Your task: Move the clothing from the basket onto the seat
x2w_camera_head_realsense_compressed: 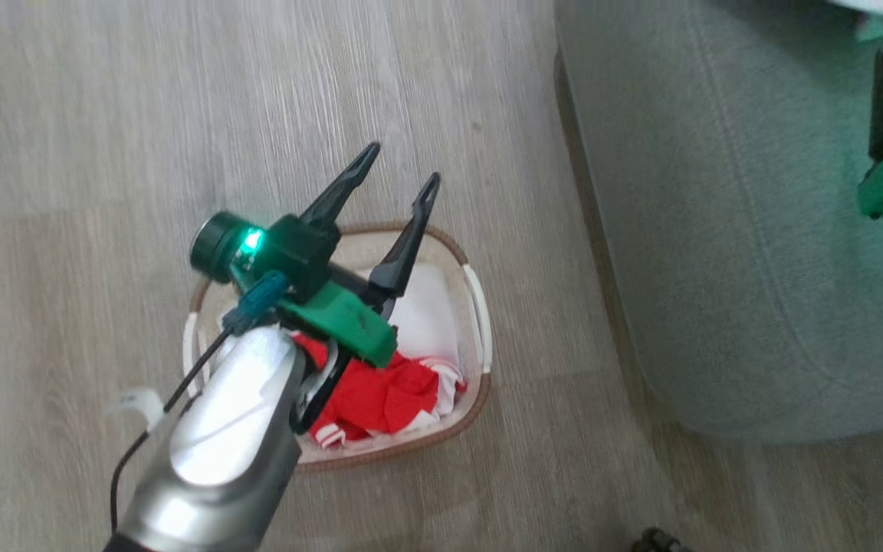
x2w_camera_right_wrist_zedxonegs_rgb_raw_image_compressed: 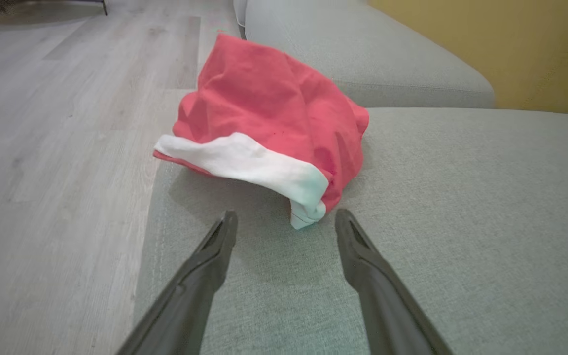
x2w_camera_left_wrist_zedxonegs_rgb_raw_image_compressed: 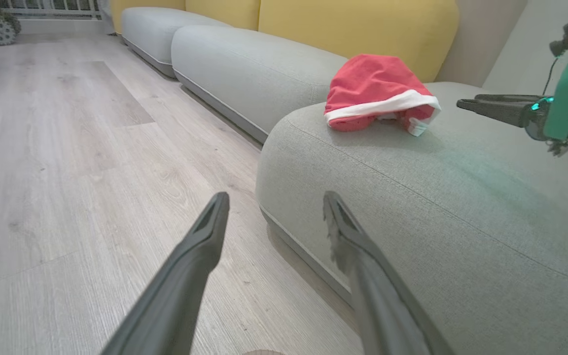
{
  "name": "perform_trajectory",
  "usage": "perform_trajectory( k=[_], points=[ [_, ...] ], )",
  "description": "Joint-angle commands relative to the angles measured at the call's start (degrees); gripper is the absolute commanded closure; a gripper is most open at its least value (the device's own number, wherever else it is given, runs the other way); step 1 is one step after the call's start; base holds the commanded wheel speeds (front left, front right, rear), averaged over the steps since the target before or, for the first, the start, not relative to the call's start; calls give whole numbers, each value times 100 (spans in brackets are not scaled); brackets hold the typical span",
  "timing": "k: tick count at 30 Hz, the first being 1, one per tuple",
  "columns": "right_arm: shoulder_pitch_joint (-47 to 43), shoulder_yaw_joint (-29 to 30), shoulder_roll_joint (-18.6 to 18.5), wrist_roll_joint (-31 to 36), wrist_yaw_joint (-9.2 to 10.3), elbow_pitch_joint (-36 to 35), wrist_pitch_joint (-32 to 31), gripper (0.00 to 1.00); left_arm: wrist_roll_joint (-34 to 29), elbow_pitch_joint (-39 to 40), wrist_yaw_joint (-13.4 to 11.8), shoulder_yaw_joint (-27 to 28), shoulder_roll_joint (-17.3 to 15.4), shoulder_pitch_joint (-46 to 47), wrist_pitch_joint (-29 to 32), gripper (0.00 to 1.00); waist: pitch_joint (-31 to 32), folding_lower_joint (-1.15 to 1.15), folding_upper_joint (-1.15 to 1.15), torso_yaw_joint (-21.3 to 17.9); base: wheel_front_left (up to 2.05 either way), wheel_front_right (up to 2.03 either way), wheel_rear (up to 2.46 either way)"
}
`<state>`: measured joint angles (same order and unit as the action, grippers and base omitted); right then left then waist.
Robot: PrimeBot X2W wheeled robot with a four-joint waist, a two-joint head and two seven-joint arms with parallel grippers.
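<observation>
Tool on left (x2w_camera_head_realsense_compressed: 403,162) gapes wide, empty, above basket (x2w_camera_head_realsense_compressed: 457,253).

- The large grey-green fabric seat (x2w_camera_head_realsense_compressed: 717,230) (x2w_camera_left_wrist_zedxonegs_rgb_raw_image_compressed: 437,207) (x2w_camera_right_wrist_zedxonegs_rgb_raw_image_compressed: 461,207) is a sofa cushion with a rounded edge and a stitched seam along it.
- The small oval cream basket (x2w_camera_head_realsense_compressed: 477,406) of plastic, with a brown braided-look rim and white side handles, stands upright on the pale wooden floor (x2w_camera_head_realsense_compressed: 104,153), near the seat but apart from it.
- The bright red soft clothing (x2w_camera_head_realsense_compressed: 380,399) lies crumpled inside the basket, with white striped edges and a white panel beside it.
- One red garment (x2w_camera_right_wrist_zedxonegs_rgb_raw_image_compressed: 274,113) (x2w_camera_left_wrist_zedxonegs_rgb_raw_image_compressed: 372,84) with a broad white band lies in a loose heap on the seat, close to its rounded edge.
</observation>
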<state>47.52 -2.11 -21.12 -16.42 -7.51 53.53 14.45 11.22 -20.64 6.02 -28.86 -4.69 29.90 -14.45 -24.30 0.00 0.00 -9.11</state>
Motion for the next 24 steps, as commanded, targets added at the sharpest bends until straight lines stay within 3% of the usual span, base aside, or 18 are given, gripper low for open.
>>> perform_trajectory(
  k=[1,12,24],
  points=[
    [-101,-108,-110,-133,2,-182,54,0,66,183,-35,206,-23,-80,-55,0,357,0,0,37,0,0,0],
    [-674,-690,120,-638,2,-831,54,0,194,273,-310,753,94,-960,-55,0,1376,0,0,423,0,0,0],
    [-1893,-663,710,-483,2,-1790,54,0,150,492,-670,1422,135,-1925,-55,0,2137,0,0,836,0,0,0]
  ],
)
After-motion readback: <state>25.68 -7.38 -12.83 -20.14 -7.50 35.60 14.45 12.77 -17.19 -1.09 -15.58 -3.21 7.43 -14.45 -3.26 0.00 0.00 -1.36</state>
